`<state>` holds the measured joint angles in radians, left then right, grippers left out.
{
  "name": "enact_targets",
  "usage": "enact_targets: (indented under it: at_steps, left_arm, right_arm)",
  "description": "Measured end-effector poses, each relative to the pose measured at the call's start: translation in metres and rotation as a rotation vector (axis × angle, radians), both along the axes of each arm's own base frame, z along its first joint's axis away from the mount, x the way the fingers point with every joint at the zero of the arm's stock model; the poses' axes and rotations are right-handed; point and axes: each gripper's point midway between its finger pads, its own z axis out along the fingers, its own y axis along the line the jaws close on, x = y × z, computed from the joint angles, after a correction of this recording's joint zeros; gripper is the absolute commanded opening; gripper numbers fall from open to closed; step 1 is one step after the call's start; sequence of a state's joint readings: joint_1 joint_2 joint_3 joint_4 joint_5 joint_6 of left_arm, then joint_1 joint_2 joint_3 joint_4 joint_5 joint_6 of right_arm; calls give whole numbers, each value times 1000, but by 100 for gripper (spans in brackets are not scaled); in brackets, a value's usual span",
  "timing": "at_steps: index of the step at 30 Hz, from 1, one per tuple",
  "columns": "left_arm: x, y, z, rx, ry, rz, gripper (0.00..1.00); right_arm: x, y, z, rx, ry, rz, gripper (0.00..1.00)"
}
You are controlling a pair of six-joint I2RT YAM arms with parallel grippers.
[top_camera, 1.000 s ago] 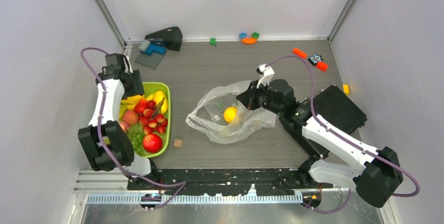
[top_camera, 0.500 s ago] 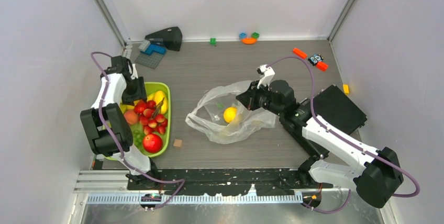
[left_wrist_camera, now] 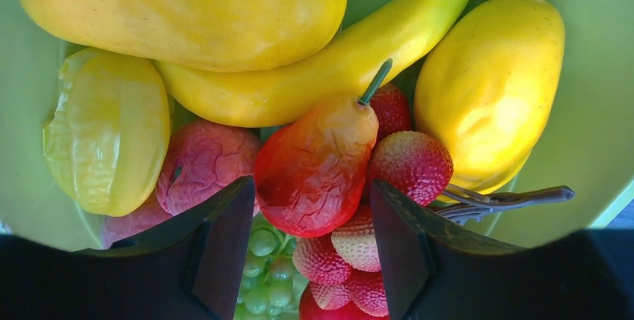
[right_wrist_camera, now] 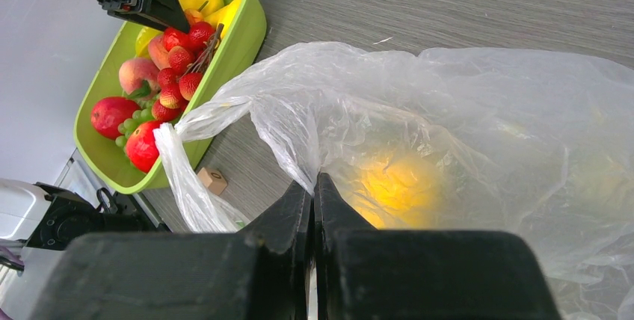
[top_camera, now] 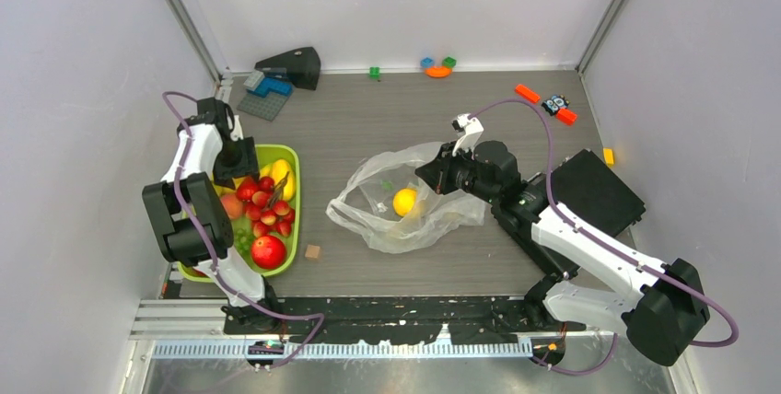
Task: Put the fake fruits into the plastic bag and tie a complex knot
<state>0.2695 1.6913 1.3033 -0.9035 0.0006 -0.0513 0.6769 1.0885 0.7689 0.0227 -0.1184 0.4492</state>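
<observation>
The fake fruits lie heaped in a lime-green tray (top_camera: 293,228) at the left: yellow mango (left_wrist_camera: 187,6), banana (left_wrist_camera: 336,66), strawberries (left_wrist_camera: 411,163), green grapes (left_wrist_camera: 262,268), a red apple (top_camera: 268,250). My left gripper (top_camera: 241,171) reaches down into the heap. Its fingers (left_wrist_camera: 224,245) are open on both sides of a red-orange fruit with a green stem (left_wrist_camera: 318,163). The plastic bag (top_camera: 433,219) lies mid-table with a yellow lemon (top_camera: 404,202) inside. My right gripper (top_camera: 431,173) is shut on the bag's rim (right_wrist_camera: 299,140), lifting it so the mouth faces the tray. No knot shows.
A small brown cube (top_camera: 313,251) sits between tray and bag. A black box (top_camera: 597,190) lies at the right, under the right arm. Toy bricks (top_camera: 438,66), orange pieces (top_camera: 545,104), a black wedge (top_camera: 293,64) and a blue brick plate (top_camera: 267,90) line the back.
My left arm has swung in over the tray and lowered its gripper into the fruit heap, jaws narrowing onto the red-orange fruit. The right arm and bag have not moved.
</observation>
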Motion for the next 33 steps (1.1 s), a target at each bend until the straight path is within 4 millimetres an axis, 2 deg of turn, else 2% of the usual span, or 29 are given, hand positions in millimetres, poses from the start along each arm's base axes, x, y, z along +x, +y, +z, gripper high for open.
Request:
enact_targets:
  at_steps: [6,15,24,28,33]
  left_arm:
    - [-3,2,-6,3,34,3,64]
    - [-5,-1,-12,1,67,-8,39]
    - [-4,-1,-10,18,65,-19,35]
    - [-4,0,7,62,2,-20,35]
    - [-7,1,53,137,-179,-13,35]
  right_arm:
    - [0,0,0,1,1,-1,5]
    - [0,0,0,2,2,-1,5]
    - [-1,0,2,5,-1,-1,5]
    - [-1,-1,3,8,-4,-2,5]
    - [-1,-1,4,9,-5,-2,5]
